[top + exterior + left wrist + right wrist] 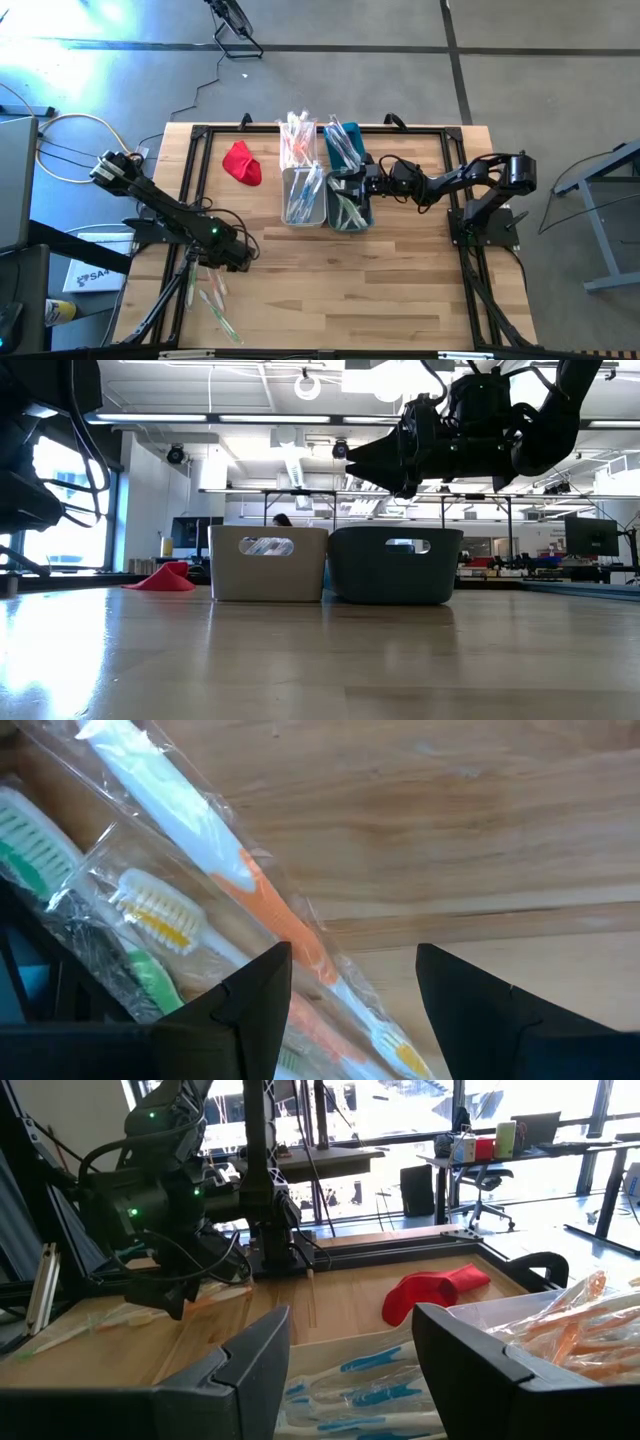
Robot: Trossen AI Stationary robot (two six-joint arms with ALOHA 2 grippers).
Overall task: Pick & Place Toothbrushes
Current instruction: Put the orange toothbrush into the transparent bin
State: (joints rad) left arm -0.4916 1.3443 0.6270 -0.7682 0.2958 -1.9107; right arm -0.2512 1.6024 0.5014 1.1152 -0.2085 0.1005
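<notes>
Wrapped toothbrushes (214,297) lie loose on the wooden surface (380,290) near its front left corner, with more filling the four bins at centre. The left hand (352,982) hangs low over the loose ones, fingers apart, holding nothing. The right hand (340,185) hovers above the dark bin, open and empty. A red cloth (241,163) lies just left of the bins.

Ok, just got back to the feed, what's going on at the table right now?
The left gripper is low over loose toothbrushes near the table's front left, jaws open, nothing gripped yet. The right gripper hovers open and empty above the teal bin. All four bins already hold brushes; a red cloth lies beside the white bin.
</notes>
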